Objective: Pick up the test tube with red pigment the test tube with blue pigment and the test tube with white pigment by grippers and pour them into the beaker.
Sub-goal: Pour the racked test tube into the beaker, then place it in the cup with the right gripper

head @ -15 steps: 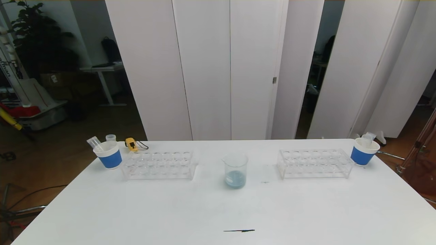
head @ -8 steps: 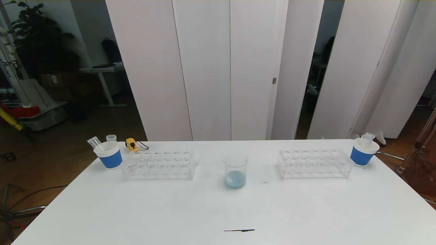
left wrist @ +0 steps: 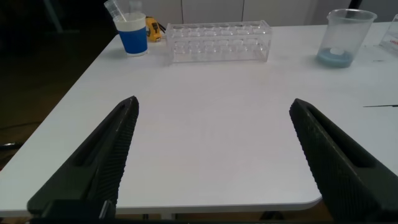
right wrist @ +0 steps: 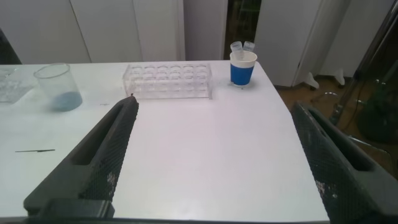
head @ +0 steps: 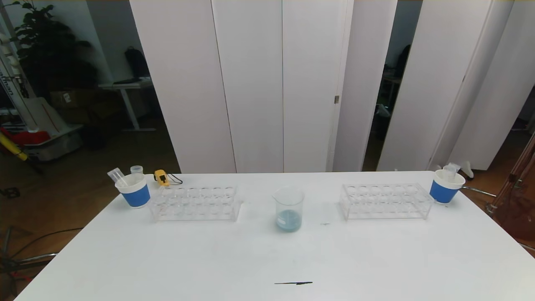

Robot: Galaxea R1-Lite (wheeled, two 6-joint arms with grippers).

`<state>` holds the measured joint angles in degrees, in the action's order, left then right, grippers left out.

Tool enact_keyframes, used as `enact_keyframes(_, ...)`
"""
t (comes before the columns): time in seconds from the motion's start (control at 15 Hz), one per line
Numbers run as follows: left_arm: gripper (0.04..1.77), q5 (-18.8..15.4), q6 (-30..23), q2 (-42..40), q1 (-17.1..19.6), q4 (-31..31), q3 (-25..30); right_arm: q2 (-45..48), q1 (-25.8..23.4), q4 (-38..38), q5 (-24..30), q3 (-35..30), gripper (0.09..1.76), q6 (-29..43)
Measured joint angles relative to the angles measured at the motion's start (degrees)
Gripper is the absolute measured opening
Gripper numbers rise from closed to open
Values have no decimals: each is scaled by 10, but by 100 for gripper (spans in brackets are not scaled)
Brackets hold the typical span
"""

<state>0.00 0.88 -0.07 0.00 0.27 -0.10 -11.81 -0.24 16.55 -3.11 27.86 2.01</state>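
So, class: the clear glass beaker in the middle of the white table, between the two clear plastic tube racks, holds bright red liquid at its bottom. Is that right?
Not quite. The clear glass beaker does stand mid-table between the two clear plastic tube racks, but the liquid at its bottom is pale blue, not red. The head view shows it plainly, and both wrist views agree.
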Motion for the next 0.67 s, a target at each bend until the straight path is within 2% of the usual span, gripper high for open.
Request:
enact_keyframes(0.33,173,0,0,0,0,0,0,85,4,-6,-5,-127,175,14)
enact_keyframes(0.67,173,0,0,0,0,0,0,116,5,-28,2,-191,175,1)
